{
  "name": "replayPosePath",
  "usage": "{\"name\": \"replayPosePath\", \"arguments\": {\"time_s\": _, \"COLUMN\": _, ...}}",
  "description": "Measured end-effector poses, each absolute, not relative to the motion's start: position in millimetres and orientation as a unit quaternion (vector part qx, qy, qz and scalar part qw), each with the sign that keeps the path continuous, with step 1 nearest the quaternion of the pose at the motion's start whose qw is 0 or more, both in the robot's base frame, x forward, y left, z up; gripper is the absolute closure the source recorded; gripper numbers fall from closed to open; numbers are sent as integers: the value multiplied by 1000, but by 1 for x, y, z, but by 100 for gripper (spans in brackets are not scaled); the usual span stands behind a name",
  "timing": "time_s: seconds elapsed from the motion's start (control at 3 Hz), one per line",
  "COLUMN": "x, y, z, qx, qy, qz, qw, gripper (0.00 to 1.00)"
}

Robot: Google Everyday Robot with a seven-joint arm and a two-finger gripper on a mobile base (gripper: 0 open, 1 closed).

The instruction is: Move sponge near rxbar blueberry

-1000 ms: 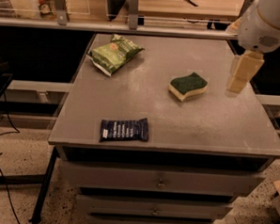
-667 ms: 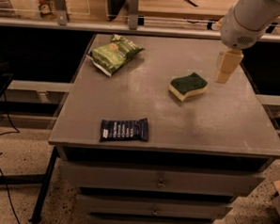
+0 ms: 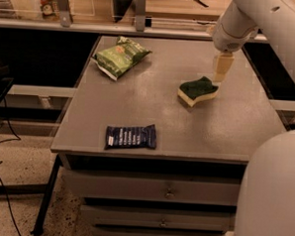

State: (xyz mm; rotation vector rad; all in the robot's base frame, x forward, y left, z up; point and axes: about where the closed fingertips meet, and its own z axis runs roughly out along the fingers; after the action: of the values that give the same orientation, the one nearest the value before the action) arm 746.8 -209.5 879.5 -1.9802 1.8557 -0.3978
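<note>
The sponge [image 3: 198, 90], dark green on top with a pale yellow foam body, lies on the right half of the grey table [image 3: 221, 129]. The rxbar blueberry [image 3: 130, 136], a flat navy wrapper with pale lettering, lies near the table's front edge, left of centre. My gripper [image 3: 221, 70] hangs from the white arm just behind and right of the sponge, its pale tips close to the sponge's far right corner. It holds nothing that I can see.
A light-green snack bag [image 3: 121, 56] lies at the table's back left. A shelf rail with posts [image 3: 138, 13] runs behind the table. Drawers [image 3: 168, 193] sit below the front edge. The robot's white body [image 3: 272, 196] fills the lower right.
The gripper has moved left and towards the back of the table, from right of the sponge to just behind its right corner. The sponge, bar and bag have not moved.
</note>
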Motion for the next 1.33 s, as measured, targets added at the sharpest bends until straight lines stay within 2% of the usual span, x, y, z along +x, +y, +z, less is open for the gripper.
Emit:
{"name": "replayPosePath", "arguments": {"time_s": 0.33, "x": 778, "y": -203, "z": 862, "qx": -725, "qy": 642, "qz": -145, "qw": 201, "gripper": 0}}
{"name": "replayPosePath", "arguments": {"time_s": 1.33, "x": 778, "y": -203, "z": 861, "qx": -725, "qy": 642, "qz": -145, "qw": 201, "gripper": 0}}
